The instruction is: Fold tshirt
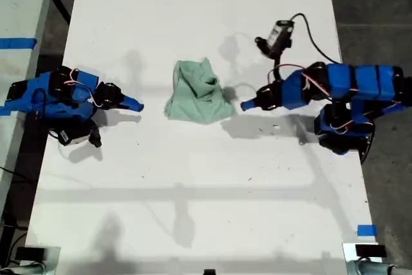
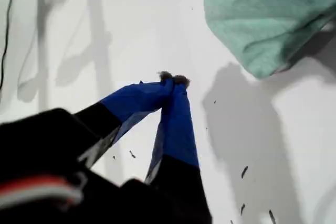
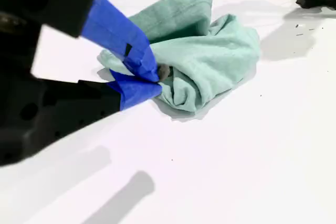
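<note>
The tshirt (image 1: 196, 91) is a pale mint-green bundle, crumpled in a heap at the middle of the white table (image 1: 206, 191). My first gripper (image 1: 136, 105) is at the exterior view's left, shut and empty, a short gap from the cloth. Its wrist view shows the blue fingertips (image 2: 173, 80) closed together, with the tshirt (image 2: 262, 19) lying apart from them. My second gripper (image 1: 246, 105) comes in from the exterior view's right, shut, just off the heap's edge. Seen from its own wrist camera, my second gripper (image 3: 159, 73) is pinched together in front of the tshirt (image 3: 210, 61), with no cloth visibly between the jaws.
A small black device (image 1: 279, 34) with a cable is the wrist camera mounted on my second arm. Blue tape marks (image 1: 366, 230) sit near the table's front corner at the exterior view's right. Another surface with blue tape (image 1: 16, 43) adjoins at the exterior view's left.
</note>
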`<control>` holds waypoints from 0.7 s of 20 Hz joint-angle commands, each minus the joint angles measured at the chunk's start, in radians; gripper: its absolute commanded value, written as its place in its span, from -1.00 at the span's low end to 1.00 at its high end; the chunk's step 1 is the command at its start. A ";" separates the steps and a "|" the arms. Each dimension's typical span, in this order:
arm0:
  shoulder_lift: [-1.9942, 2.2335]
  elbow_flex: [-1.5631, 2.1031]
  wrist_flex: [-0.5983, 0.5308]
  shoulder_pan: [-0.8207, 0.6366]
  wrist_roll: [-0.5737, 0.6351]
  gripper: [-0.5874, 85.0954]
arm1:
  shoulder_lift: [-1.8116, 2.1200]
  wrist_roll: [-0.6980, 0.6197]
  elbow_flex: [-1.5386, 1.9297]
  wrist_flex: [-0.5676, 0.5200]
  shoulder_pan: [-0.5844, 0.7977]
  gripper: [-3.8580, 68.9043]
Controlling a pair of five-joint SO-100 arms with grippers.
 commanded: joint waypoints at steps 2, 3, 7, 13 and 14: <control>0.103 0.012 0.002 0.005 -0.017 -0.98 | -0.617 -0.097 -0.678 0.080 -0.052 -0.93; 0.103 0.012 0.002 0.006 -0.017 -0.98 | -0.716 -0.107 -0.788 0.117 -0.063 -0.93; 0.103 0.014 0.002 0.020 -0.017 -0.98 | -0.792 -0.109 -0.861 0.147 -0.066 -0.93; 0.103 0.014 0.000 0.018 -0.011 -0.98 | -0.861 -0.186 -0.893 0.138 0.057 -0.93; 0.103 0.014 0.000 0.018 -0.011 -0.98 | -0.900 -0.225 -0.925 0.138 0.121 -0.93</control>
